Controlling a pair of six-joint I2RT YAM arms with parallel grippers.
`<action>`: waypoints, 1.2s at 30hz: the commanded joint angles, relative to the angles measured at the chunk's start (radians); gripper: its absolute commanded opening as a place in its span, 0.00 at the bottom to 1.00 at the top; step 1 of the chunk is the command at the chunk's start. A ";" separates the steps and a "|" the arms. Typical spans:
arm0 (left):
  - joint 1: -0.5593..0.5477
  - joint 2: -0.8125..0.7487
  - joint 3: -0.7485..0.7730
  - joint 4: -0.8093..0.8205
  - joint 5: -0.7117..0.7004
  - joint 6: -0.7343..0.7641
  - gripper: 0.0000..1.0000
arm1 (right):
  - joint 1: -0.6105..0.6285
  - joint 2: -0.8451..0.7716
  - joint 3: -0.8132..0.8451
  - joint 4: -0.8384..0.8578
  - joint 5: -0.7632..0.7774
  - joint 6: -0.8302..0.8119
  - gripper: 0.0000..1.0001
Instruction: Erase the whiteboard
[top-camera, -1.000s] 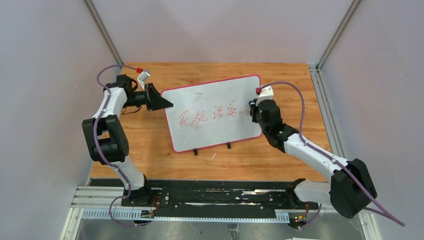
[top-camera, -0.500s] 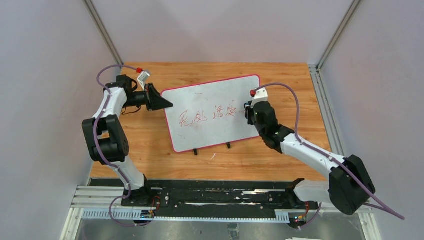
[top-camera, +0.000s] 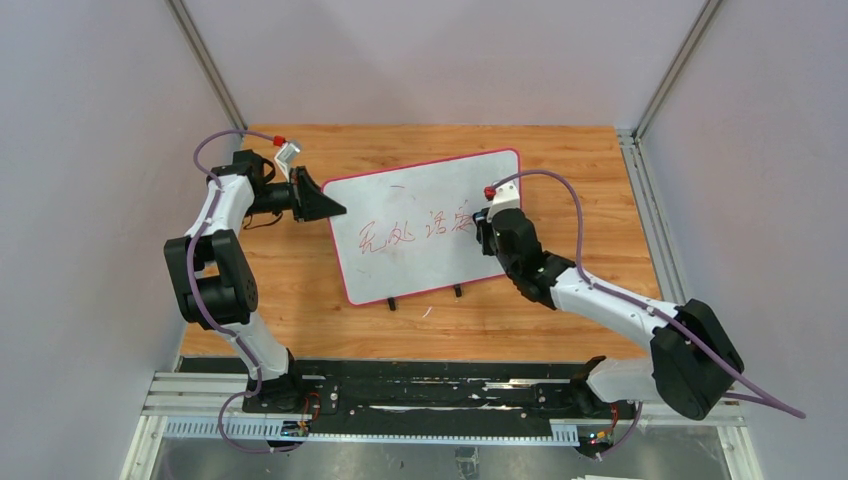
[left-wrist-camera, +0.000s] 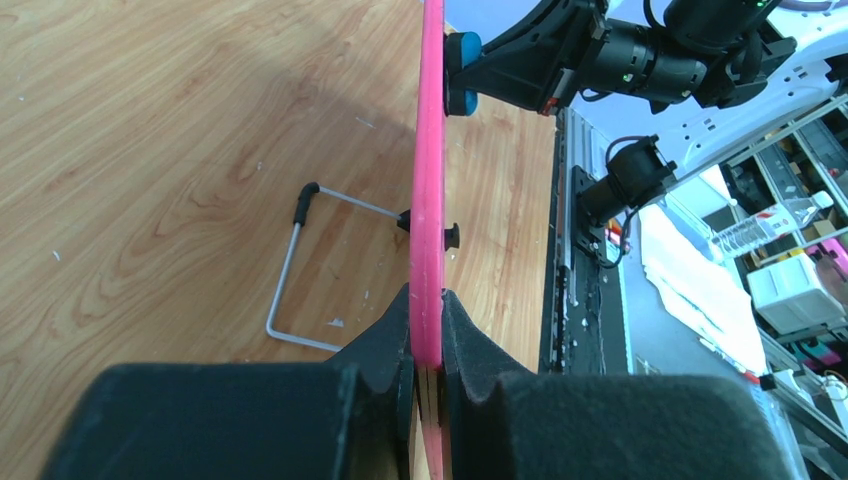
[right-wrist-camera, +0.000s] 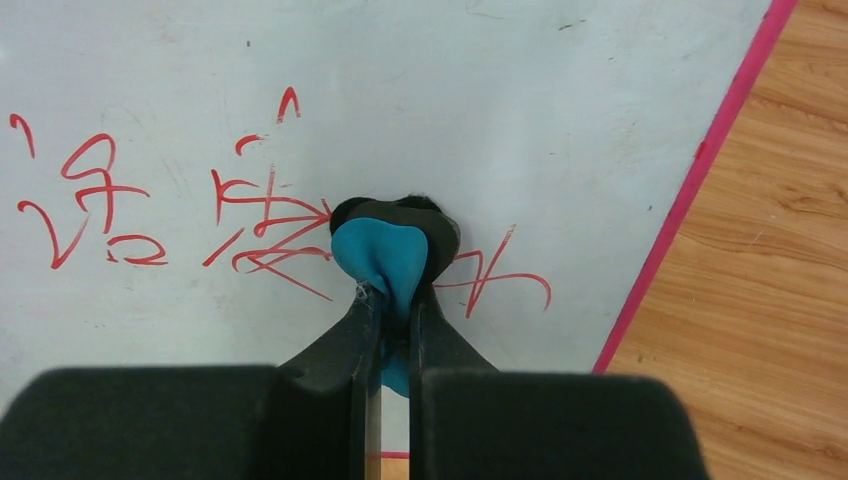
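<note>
Top view: the whiteboard (top-camera: 430, 180) sits mid-desk (top-camera: 300, 310), skewed, w/ a row of red writing (top-camera: 400, 234) across its middle. The left hand (top-camera: 336, 210) meets the board's left edge; the right hand (top-camera: 480, 224) is over the right end of the writing, fingertips down on the surface, the arm reaching in from the near right. Can't make out from here what the right hand carries. Left wrist view: the board shows edge-on, its pink rim (left-wrist-camera: 431, 150) running up the frame and pinched tight between the left hand's two fingers, so that hand is clamped on the rim as a brace. A wire stand (left-wrist-camera: 286, 270) juts from the board's back onto the desk, so the board is prob. propped at a lean, not flat. On the far side a blue eraser (left-wrist-camera: 462, 72) touches the board face. Right wrist view: the right hand's fingers are narrow, squeezed on the eraser, which is pressed to the board right on top of a red character. Two more characters lie to its left; a loose red squiggle (right-wrist-camera: 500, 282) lies just to its right, near the rim. Judgement: the step in hand is the wipe itself, early on, since most strokes remain. The next move prob. calls for dragging the eraser along the row w/ steady pressure, the pad kept on the surface, then a pass over the squiggle. The left hand needs to hold firm so the propped board doesn't slide or tip under the push.
</note>
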 joint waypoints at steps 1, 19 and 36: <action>0.004 -0.013 0.014 0.062 -0.102 0.091 0.00 | -0.087 -0.029 -0.035 -0.025 0.033 -0.009 0.01; 0.003 -0.015 0.013 0.062 -0.108 0.093 0.00 | -0.094 -0.051 -0.070 0.018 -0.068 0.040 0.01; 0.004 -0.027 0.009 0.061 -0.112 0.094 0.00 | -0.113 -0.034 -0.073 -0.021 0.015 0.026 0.01</action>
